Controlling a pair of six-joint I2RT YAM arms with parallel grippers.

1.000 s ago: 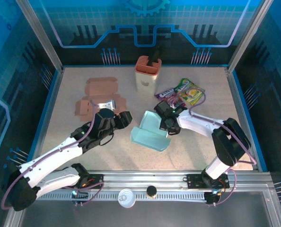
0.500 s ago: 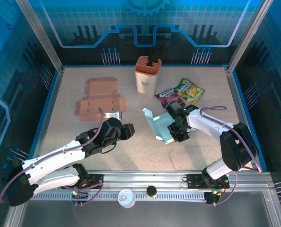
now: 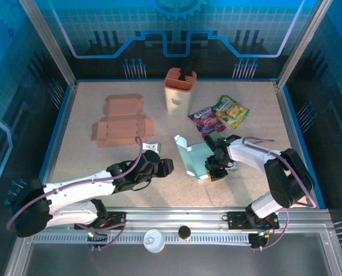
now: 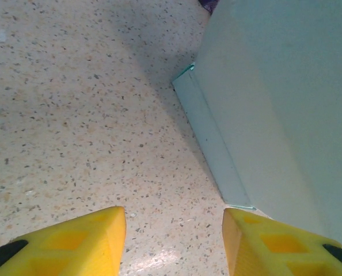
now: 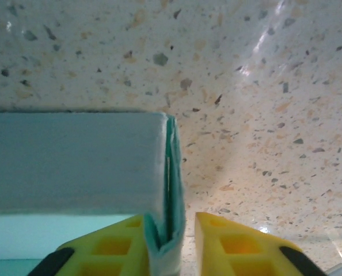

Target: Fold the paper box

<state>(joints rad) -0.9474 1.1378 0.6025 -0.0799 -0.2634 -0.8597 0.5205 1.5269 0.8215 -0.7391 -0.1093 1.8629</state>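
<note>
The teal paper box (image 3: 193, 156) stands partly folded at the table's middle, one wall raised. My right gripper (image 3: 212, 168) is at its right side. In the right wrist view a doubled teal wall (image 5: 172, 190) sits between the yellow fingers (image 5: 234, 244). It rests against the left finger, with a gap to the right one, so the right gripper (image 5: 170, 221) is open. My left gripper (image 3: 166, 167) is just left of the box. It is open (image 4: 174, 221) over bare table, with the box's pale wall (image 4: 274, 103) close to its right finger.
A flat brown cardboard cut-out (image 3: 122, 123) lies at the back left. An orange and cream holder (image 3: 178, 95) stands at the back centre, with snack packets (image 3: 220, 114) to its right. A white lid (image 3: 153, 240) and a black cap (image 3: 185, 233) sit on the front rail.
The right gripper, shut on the box wall before, has loosened its jaws. The box was turned and shifted right. The left arm slid right toward the box.
</note>
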